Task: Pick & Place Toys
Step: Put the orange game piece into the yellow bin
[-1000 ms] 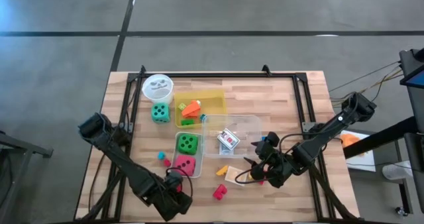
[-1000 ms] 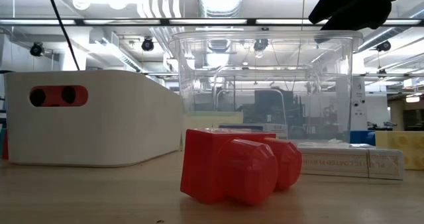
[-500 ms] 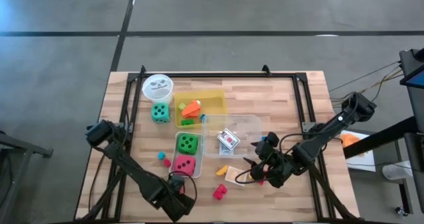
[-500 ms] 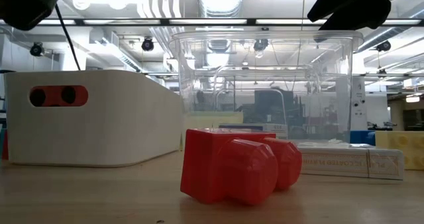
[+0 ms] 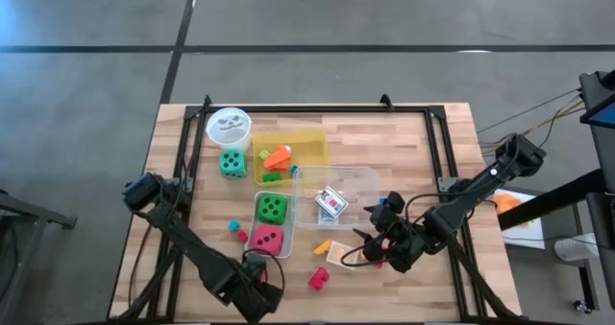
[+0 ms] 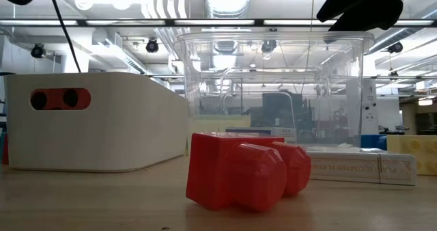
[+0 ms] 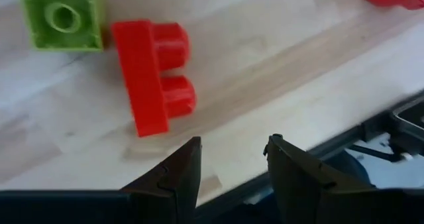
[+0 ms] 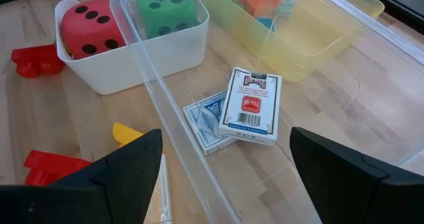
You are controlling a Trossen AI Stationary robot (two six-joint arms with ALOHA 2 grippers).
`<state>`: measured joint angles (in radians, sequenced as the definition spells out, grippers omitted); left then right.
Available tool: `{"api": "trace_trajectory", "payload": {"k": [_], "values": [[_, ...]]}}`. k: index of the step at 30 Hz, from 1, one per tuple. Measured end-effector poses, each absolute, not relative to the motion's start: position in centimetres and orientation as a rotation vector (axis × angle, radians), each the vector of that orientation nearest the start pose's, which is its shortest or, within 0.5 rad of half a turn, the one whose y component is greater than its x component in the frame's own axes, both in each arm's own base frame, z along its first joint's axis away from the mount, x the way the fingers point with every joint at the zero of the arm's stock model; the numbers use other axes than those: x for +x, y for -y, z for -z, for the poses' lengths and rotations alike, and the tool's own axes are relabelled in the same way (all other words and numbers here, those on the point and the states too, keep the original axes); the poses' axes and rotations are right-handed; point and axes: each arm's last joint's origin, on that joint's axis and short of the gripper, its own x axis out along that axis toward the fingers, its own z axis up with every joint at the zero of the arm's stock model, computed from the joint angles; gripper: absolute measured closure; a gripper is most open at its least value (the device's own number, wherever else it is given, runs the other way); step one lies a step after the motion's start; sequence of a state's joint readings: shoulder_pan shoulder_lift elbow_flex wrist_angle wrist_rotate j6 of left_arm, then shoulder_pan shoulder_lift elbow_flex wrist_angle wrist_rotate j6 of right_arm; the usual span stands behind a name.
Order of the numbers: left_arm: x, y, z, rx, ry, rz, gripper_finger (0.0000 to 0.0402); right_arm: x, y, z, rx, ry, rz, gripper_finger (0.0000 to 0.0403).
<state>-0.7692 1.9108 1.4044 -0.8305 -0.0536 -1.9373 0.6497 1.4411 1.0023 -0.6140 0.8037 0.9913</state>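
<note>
A red block [image 5: 317,279] lies on its side near the front edge of the tabletop [image 5: 404,142], and right by it hovers the left gripper [image 5: 258,288], its two dark fingers [image 7: 173,177] parted with nothing between them, over the very front edge, with a green block [image 7: 61,16] just past the red one in the wrist view. Behind, toward the table's middle, a white bin [image 8: 149,52] holds the red die [image 8: 87,26] and the green die [image 8: 164,5] side by side. To its right the clear plastic box [image 5: 338,198] holds card packs: a red-and-white card pack [image 8: 250,106] resting tilted on a blue card pack [image 8: 204,118]. Further back the yellow tray [image 5: 309,152] carries an orange block [image 5: 279,158] and small bits of green; a teal die [image 5: 232,163] sits at its left, just in front of the white cup [image 5: 229,126] near the back left corner. The right gripper [image 5: 375,246] hangs over the front right part of the table, just beside the clear box, fingers [image 8: 126,168] spread wide and empty, with a yellow block [image 8: 127,132] and red pieces [image 8: 50,166] below it.
</note>
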Motion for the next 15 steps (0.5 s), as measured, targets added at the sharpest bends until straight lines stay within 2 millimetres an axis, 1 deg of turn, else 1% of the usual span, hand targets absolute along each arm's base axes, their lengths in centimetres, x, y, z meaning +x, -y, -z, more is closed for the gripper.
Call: {"api": "trace_trajectory", "payload": {"k": [5,9,12,15], "values": [[26.7,25.5,-19.1,-0.993,-1.212,-0.741,0.0238,23.3,-15.1,-23.9,0.239,-0.614,0.488,0.0078],[26.6,25.2,-19.8,-0.975,-1.190,-0.715,0.0229,23.3,-15.1,-23.9,0.239,-0.614,0.488,0.0078],[26.4,25.0,-20.3,-0.964,-1.174,-0.727,0.0201,23.3,-15.1,-23.9,0.239,-0.614,0.488,0.0078],[26.3,24.9,-20.3,-0.957,-1.178,-0.734,0.0158,23.3,-15.1,-23.9,0.239,-0.614,0.487,0.0078]]}}
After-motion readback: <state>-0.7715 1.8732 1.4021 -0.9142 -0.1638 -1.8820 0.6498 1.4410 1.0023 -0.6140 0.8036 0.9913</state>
